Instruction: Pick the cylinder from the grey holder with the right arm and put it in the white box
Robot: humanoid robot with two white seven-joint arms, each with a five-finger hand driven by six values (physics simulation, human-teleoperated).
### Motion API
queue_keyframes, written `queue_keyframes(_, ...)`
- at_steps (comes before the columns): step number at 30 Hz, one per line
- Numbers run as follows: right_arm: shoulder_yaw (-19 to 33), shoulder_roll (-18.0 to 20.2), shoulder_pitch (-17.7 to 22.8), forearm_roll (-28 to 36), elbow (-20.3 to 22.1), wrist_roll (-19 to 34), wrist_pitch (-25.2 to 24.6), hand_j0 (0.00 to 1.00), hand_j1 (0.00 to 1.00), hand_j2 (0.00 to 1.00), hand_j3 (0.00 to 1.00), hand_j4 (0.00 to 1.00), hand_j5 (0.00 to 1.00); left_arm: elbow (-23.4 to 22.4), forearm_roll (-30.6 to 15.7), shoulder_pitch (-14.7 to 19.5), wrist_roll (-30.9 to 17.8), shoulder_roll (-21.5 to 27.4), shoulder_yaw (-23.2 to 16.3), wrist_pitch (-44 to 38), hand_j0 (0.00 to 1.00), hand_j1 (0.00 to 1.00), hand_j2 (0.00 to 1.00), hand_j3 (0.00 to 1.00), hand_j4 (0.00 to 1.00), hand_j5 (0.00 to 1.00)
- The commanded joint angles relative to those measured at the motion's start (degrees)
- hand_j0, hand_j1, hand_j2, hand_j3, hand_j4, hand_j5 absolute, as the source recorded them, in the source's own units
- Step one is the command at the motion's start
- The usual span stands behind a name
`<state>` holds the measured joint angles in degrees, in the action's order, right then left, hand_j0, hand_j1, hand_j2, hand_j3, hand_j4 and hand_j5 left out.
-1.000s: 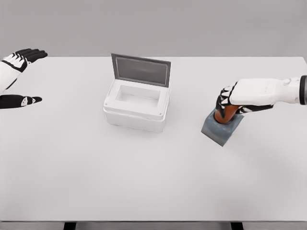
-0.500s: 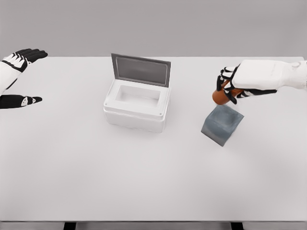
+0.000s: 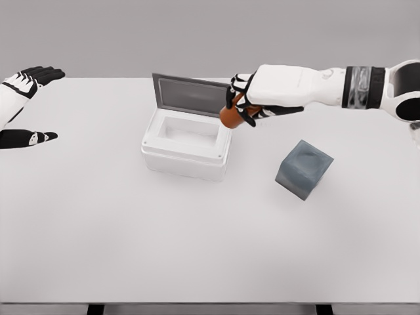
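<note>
**Cylinder held above the right rim of the white box**

The right hand [image 3: 252, 98] has its fingers wrapped around the orange cylinder [image 3: 231, 117] – the lower end of it sticks out below the black fingers. The cylinder hangs at the right edge of the white box [image 3: 186, 154], just at 3 o'clock from the raised grey lid [image 3: 192, 95]. The box stands open on the white table [image 3: 197, 249]. The grey holder [image 3: 303, 168] sits at 4 o'clock from the box, apart from the hand. The left hand [image 3: 26, 105] is at the far left edge – fingers spread, holding nothing.
</note>
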<state>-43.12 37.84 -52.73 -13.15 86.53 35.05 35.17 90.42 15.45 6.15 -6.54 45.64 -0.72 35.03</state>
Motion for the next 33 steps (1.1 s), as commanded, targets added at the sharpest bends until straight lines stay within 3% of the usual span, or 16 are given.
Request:
queue_keyframes(1, -0.3, -2.85, -0.09, -0.91, -1.88, -0.05, -0.17, 0.16, 0.16, 0.16, 0.16, 0.16, 0.16, -0.07, -0.34, 0.0, 0.03, 0.06, 0.02, -0.03, 1.0, 1.0, 1.0, 1.0, 1.0, 1.0)
queue_keyframes(5, -1.18, -4.52, -0.88, -1.79, -2.41, -0.05, -0.17, 0.16, 0.16, 0.16, 0.16, 0.16, 0.16, -0.07, -0.16, 0.0, 0.03, 0.06, 0.02, -0.03, 1.0, 1.0, 1.0, 1.0, 1.0, 1.0)
queue_keyframes(8, -2.76, -5.84, -1.58, -3.81, -5.49, -0.05, -0.17, 0.17, 0.17, 0.17, 0.17, 0.17, 0.17, -0.07, -0.16, 0.0, 0.03, 0.06, 0.02, -0.03, 1.0, 1.0, 1.0, 1.0, 1.0, 1.0)
queue_keyframes(17, -6.89, -5.76, -2.37, -3.99, -6.46, -0.05, -0.17, 0.18, 0.18, 0.18, 0.18, 0.18, 0.18, -0.07, -0.16, 0.0, 0.03, 0.06, 0.02, -0.03, 1.0, 1.0, 1.0, 1.0, 1.0, 1.0)
queue_keyframes(33, -9.0, -6.9, -3.96, -6.1, -8.21, -0.05, -0.17, 0.18, 0.18, 0.18, 0.18, 0.18, 0.18, -0.07, -0.16, 0.0, 0.03, 0.06, 0.02, -0.03, 1.0, 1.0, 1.0, 1.0, 1.0, 1.0)
